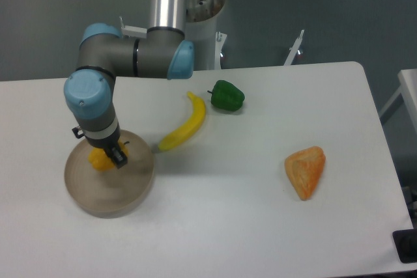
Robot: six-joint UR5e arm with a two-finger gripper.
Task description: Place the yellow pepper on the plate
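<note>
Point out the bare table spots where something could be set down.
Free: the front strip between the round beige plate and the pale orange wedge, and the far right corner beyond the green pepper. Crowded: the plate, with the tool, yellow pepper and the long yellow banana alongside.

Banana (184, 125) beside green pepper (227, 96); orange wedge (well apart) on table (260, 226).
</note>
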